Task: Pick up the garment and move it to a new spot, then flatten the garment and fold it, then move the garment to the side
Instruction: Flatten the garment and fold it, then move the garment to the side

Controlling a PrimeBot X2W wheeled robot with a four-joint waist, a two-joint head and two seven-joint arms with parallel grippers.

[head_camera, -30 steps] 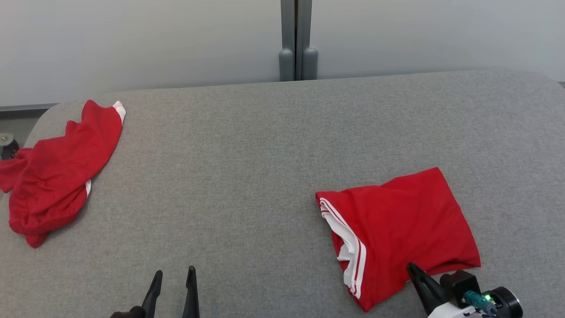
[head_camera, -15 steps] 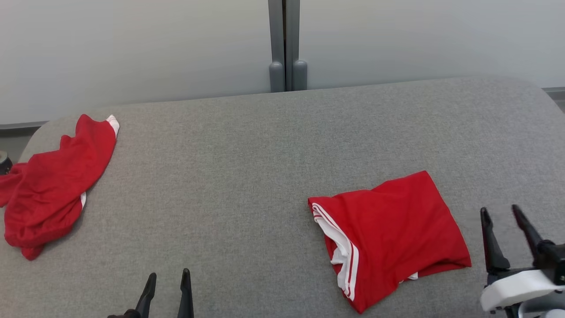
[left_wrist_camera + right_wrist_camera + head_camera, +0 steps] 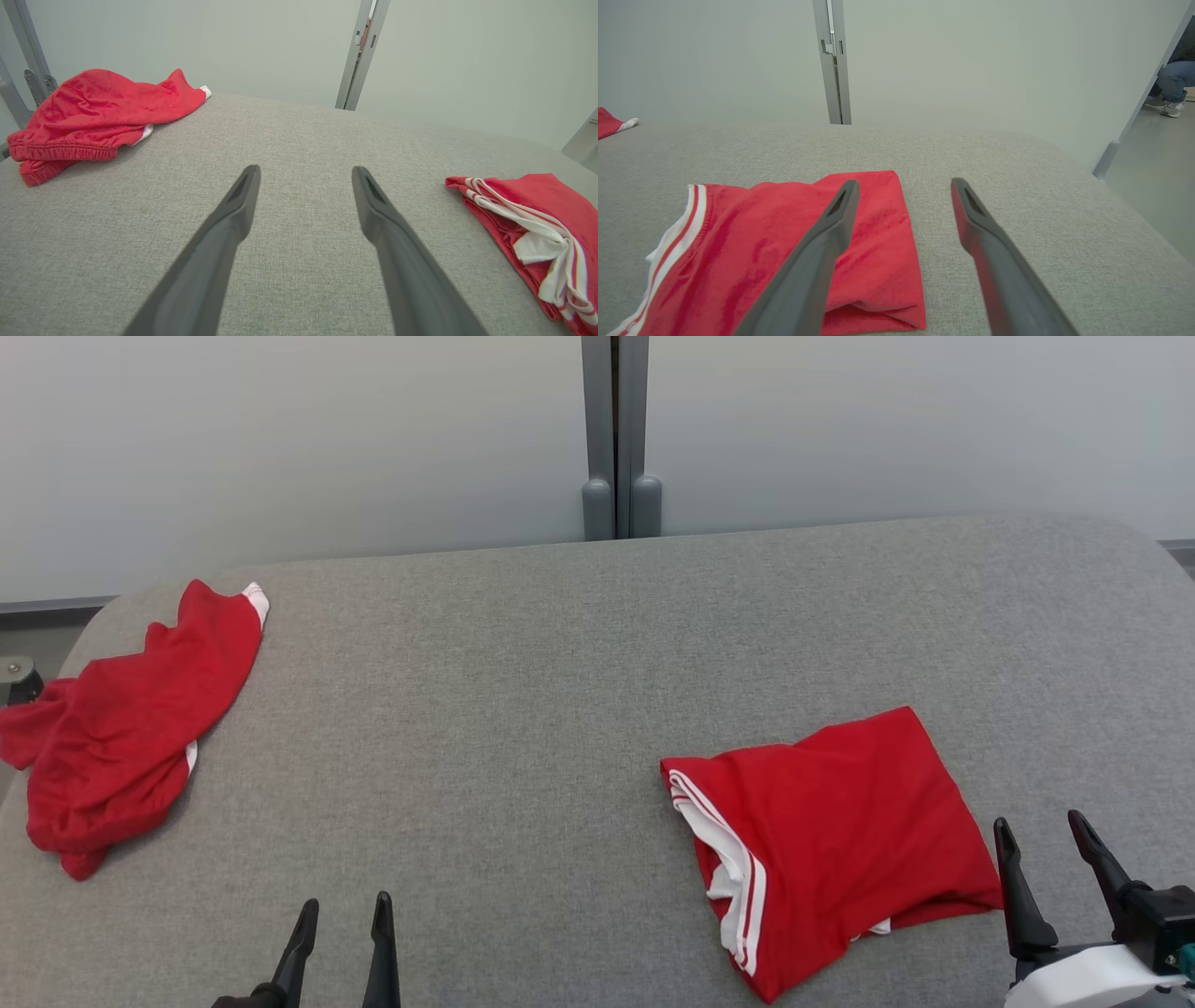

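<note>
Right gripper (image 3: 1038, 821): a second ago its two long dark fingers sat pinched at the middle of the near edge of the folded red jersey garment with white striped trim (image 3: 831, 840). Now it stands just right of the near right corner, apart from the cloth, with its fingers spread wide and empty.
Folded garment: lies flat as a rough rectangle on the grey fabric-covered table (image 3: 560, 663), right of centre and toward the near edge. The striped hem faces left, and a scrap of white peeks out at the near side.
Left gripper (image 3: 344, 902): at the near edge, left of centre, fingers parted and holding nothing, well apart from both cloths.
Crumpled red garment (image 3: 121, 728): at the far left corner of the table, with one end hanging over the edge.
Step in hand: probably repositioning the open right gripper to take hold of the fold's right side.
Doing it well: keep the fingers spread, lift clear before any sideways sweep, and bring them to the fold's right edge to grip it.
Risk: a fingertip that catches the near right corner would drag the layers open.
</note>
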